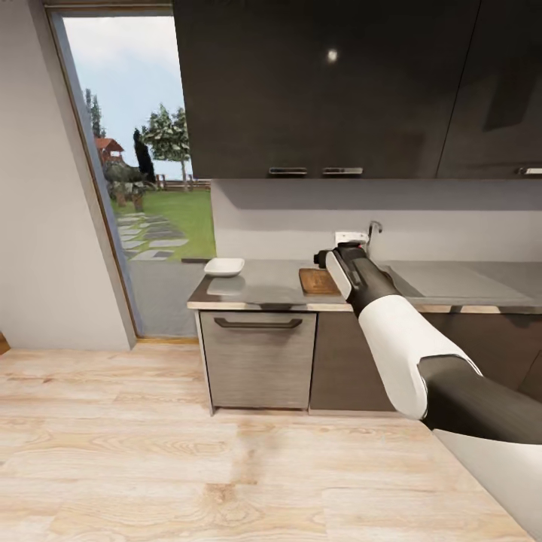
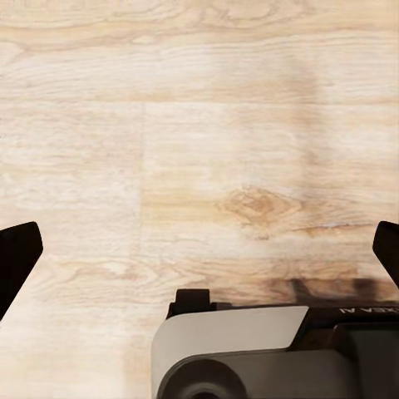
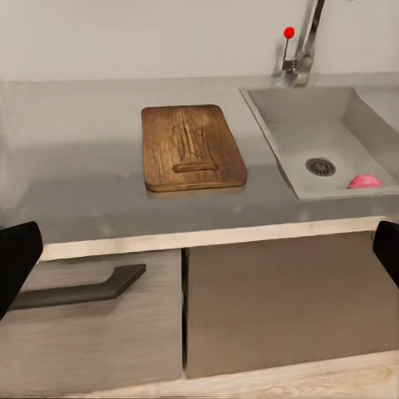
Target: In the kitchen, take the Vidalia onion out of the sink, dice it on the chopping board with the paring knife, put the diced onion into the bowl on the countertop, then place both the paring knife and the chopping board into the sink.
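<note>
- Your right pincer (image 3: 199,249) hangs in front of the table (image 3: 91,166), short of its front edge, with the fingertips (image 3: 17,262) set wide apart at the two edges of the right wrist view and nothing between them.
- In the head view your right arm (image 1: 391,331) reaches forward toward the table (image 1: 271,290), its wrist covering part of the sink area.
- Your left pincer (image 2: 199,253) points down at the light wood floor (image 2: 199,125); its dark fingertips (image 2: 15,258) are spread wide and it holds nothing.
- The chopping board (image 3: 191,148) lies flat on the table just beside the sink (image 3: 291,125), on its left side. In the head view the chopping board (image 1: 318,281) peeks out beside your right wrist.
- A faint raised shape lies along the middle of the board; you cannot tell from these pictures whether it is the paring knife.
- The Vidalia onion (image 3: 364,181) sits inside the sink, near the basin's front wall and close to the round drain (image 3: 321,166).
- The tap with its red-knobbed lever (image 3: 288,33) stands behind the sink against the pale wall.
- The bowl (image 1: 224,266) rests on the table well apart from the sink, past the chopping board, at the table's end nearest the tall window (image 1: 135,150).
- Dark upper cabinets (image 1: 324,83) hang above the sink, and a grey drawer with a long handle (image 1: 258,324) sits below the table under the bowl.
</note>
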Tool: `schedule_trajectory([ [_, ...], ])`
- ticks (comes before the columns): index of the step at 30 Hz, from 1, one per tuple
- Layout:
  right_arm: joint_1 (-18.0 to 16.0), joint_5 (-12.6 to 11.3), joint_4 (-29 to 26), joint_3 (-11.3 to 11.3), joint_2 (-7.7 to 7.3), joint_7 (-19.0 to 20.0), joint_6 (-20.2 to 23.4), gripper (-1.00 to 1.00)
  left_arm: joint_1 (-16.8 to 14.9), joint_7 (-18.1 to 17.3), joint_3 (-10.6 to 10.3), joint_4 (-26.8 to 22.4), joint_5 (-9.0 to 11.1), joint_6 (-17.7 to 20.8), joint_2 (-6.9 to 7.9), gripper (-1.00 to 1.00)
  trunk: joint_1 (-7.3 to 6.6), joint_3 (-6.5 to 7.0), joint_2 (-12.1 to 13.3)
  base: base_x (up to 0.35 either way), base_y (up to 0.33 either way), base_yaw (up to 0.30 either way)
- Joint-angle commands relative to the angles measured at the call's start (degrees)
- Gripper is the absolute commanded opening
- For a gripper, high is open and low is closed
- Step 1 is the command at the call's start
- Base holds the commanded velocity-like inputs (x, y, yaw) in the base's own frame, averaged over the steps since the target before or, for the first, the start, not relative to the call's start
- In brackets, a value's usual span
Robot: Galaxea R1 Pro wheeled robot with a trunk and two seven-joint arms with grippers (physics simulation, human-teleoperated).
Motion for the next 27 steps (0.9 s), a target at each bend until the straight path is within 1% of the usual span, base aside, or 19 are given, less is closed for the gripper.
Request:
schedule_trajectory([
  [1, 0.0, -0.2, 0.2, -0.1, -0.09, 0.0, 0.2, 1.00, 0.0, 0.0, 0.0, -0.1, 0.0, -0.1, 0.01, 1.00, -0.22, 0.12, 0.4, 0.000, 0.000, 0.000],
  [3, 0.0, -0.2, 1.5, -0.1, -0.41, 0.9, -0.5, 1.00, 0.0, 0.0, 0.0, -0.1, 0.0, -0.1, 0.00, 1.00, -0.66, 0.48, 1.2, 0.000, 0.000, 0.000],
  [6, 0.0, -0.2, 5.5, -0.1, -0.59, 1.4, -4.6, 1.00, 0.0, 0.0, 0.0, -0.1, 0.0, -0.1, 0.01, 1.00, -1.32, 1.02, 2.4, 0.000, 0.000, 0.000],
  [10, 0.0, -0.2, 8.6, -0.1, -0.62, 1.6, -7.3, 1.00, 0.0, 0.0, 0.0, -0.1, 0.0, -0.1, 0.01, 1.00, -2.20, 1.74, 4.0, 0.000, 0.000, 0.000],
  [13, 0.0, -0.2, 9.5, -0.1, -0.69, 1.6, -7.9, 1.00, 0.0, 0.0, 0.0, -0.1, 0.0, -0.1, 0.01, 1.00, -2.86, 2.28, 5.2, 0.000, 0.000, 0.000],
  [27, 0.0, -0.2, 11.4, -0.1, -0.89, 1.6, -8.1, 1.00, 0.0, 0.0, 0.0, -0.1, 0.0, -0.1, 0.01, 1.00, -5.93, 4.79, 10.8, 0.000, 0.000, 0.000],
])
